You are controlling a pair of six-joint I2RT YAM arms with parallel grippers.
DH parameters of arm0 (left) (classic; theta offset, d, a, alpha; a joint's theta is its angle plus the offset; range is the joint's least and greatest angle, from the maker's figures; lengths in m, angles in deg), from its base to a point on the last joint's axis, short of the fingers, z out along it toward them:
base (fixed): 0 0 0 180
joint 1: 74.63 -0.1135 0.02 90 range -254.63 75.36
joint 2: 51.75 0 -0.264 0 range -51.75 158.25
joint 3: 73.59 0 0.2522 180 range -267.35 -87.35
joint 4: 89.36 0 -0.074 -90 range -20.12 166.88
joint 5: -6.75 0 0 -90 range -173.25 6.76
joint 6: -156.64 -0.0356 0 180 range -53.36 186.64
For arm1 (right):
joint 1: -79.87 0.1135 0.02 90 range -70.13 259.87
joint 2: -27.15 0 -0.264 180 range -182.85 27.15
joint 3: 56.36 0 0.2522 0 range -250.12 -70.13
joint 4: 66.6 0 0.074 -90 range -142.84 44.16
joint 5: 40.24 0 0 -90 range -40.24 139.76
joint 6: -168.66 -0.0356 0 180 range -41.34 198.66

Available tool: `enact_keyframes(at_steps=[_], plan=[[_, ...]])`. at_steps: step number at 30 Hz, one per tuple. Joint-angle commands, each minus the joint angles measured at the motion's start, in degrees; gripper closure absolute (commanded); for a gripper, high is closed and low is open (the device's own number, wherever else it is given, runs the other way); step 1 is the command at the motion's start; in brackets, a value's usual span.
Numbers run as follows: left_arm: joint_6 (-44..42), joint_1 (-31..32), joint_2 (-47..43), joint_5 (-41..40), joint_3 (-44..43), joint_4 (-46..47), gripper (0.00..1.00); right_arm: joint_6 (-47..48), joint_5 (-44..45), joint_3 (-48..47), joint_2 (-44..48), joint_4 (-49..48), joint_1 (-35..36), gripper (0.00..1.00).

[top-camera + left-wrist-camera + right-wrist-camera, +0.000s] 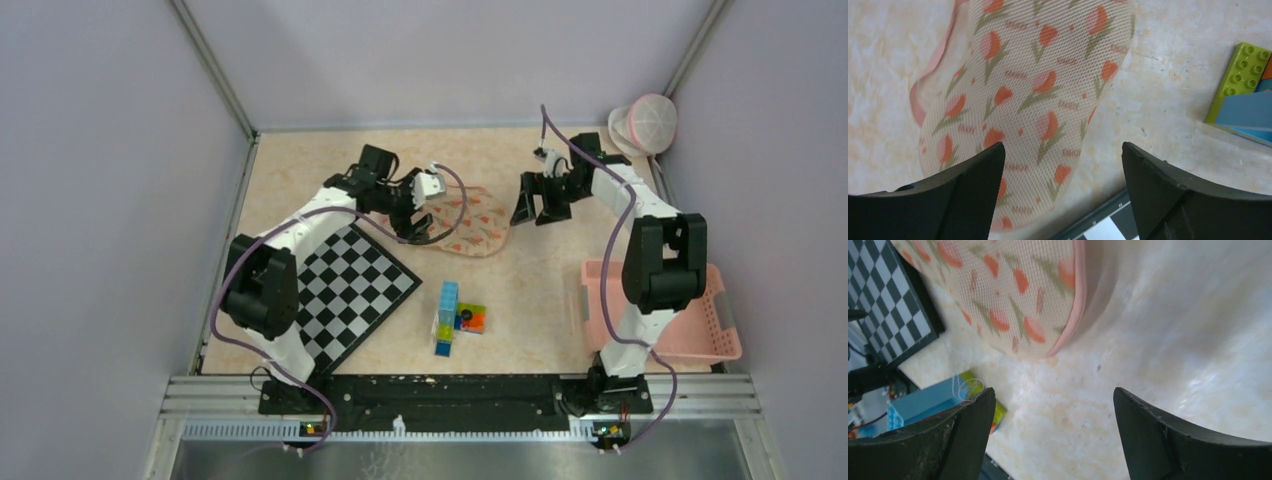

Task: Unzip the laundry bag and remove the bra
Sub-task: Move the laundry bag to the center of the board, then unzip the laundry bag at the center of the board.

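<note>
The laundry bag (478, 225) is a flat mesh pouch printed with orange tulips and edged in pink, lying at mid-table. My left gripper (412, 212) hovers open over its left end. In the left wrist view the bag (1033, 90) spreads under and beyond my left gripper (1063, 155), with nothing pinched. My right gripper (535, 205) stands open just right of the bag. In the right wrist view the right gripper (1054, 400) is over bare table, and the bag (1008, 290) lies ahead. I cannot make out the zipper pull. The bra is at the back right corner.
A checkerboard (350, 285) lies beside the bag on the left, its corner near my left fingers. Stacked toy bricks (455, 315) sit at front centre. A pink basket (690, 315) stands by the right arm's base. The pink-white bra rests at the back right corner.
</note>
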Motion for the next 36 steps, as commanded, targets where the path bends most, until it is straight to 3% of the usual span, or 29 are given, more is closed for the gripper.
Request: enact_keyframes(at_steps=[1,9,21,29,36], plan=[[-11.1,5.7,3.7,-2.9,-3.6,0.7,0.11,-3.0,-5.7,8.0,7.6,-4.6,0.8,0.14],[-18.6,11.3,9.3,-4.2,-5.2,2.4,0.21,-6.8,-9.7,15.3,8.4,-8.6,0.8,0.16],[-22.5,11.9,12.8,-4.7,-0.5,7.5,0.37,-13.8,-13.5,18.4,2.6,-18.2,1.2,0.20],[-18.3,11.8,11.8,-5.3,1.7,11.5,0.51,-15.6,-14.0,16.0,-4.3,-22.5,5.5,0.22],[-16.0,11.7,9.0,-2.6,5.6,14.3,0.53,-18.2,-15.9,14.7,-8.6,-26.3,6.2,0.24]])
